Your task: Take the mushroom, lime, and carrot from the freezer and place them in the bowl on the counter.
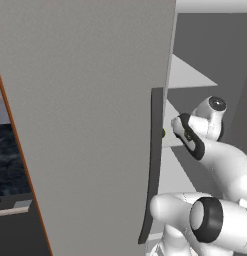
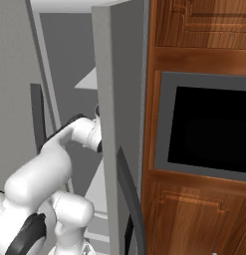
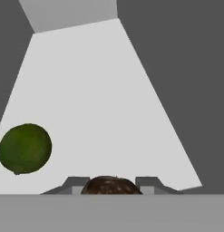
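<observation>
Mushroom (image 3: 109,185) pinched between gripper (image 3: 111,183) fingertips above white freezer shelf (image 3: 99,99). Lime (image 3: 25,148) lies apart on shelf. Open grey freezer door (image 1: 90,125) flanks arm.

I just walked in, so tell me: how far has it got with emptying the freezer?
Early stage. The freezer door is open and the arm reaches inside. The gripper is closed around the mushroom. The lime lies untouched on the shelf, still to fetch.

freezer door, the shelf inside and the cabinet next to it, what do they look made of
Freezer door: looks like matte grey metal or plastic, with a flat, faintly speckled face. Shelf: smooth white, probably plastic, no gloss or grain. Cabinet: wood with a slight sheen, shown by its brown streaked grain and carved panel lines.
</observation>
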